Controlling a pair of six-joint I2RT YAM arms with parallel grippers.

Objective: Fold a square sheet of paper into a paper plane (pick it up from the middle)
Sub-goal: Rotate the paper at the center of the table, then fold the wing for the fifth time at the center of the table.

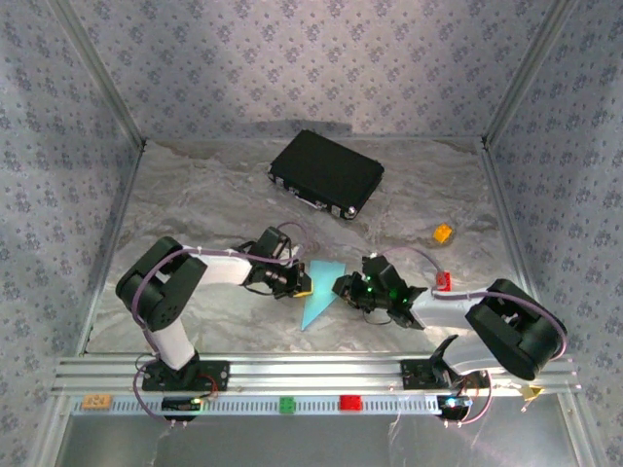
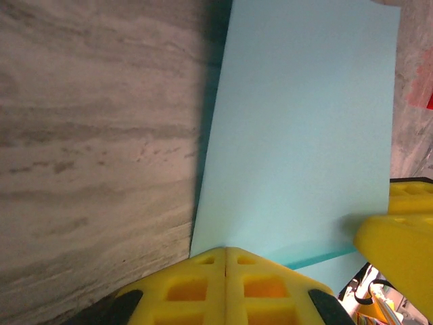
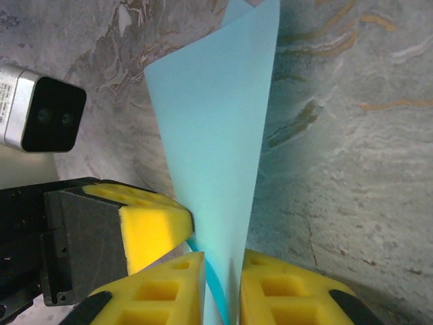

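Starting with the enclosure: walls [image 1: 292,58] covered in grey cloth with a small repeating flower print. No lettering on them.

Counter [image 1: 195,214]: grey marbled sheet, wrinkled toward the back.

Front rail [image 1: 389,368]: aluminium, with a strip of ruler-like tick marks below it. Figures too small to read.

Left arm [image 1: 161,292] and right arm [image 1: 511,331]: both bent inward, meeting near the counter's middle front.

Black case [image 1: 326,173]: lying flat at the back, set at an angle, metal latches on its near edge. No brand mark legible.

Blue paper [image 1: 321,292]: held between the two tools at centre front, its point hanging toward the rail. The left wrist view shows a broad plain face [image 2: 304,135]. The right wrist view shows it narrowed and curved like a fold [image 3: 216,135]. Nothing is printed on it.

Left tool [image 1: 300,282]: yellow fingers pressed together [image 2: 225,261], pinching the paper's edge.

Right tool [image 1: 343,287]: fingers a little spread [image 3: 222,271], with the paper running through the gap. Whether the pads bear on it, I cannot tell.

Wrist camera [image 3: 40,112] on the left arm: silver and black, twin lenses, a white printed label on its side.

Small items:
- Orange block [image 1: 443,233] at right, well apart from the paper.
- Red block [image 1: 443,281] just beside the right arm.
- Green block [image 1: 287,404] and a second red block [image 1: 349,402] on the tick strip.
- Orange tag [image 1: 95,401] at the strip's left end. It carries dark characters I cannot read.
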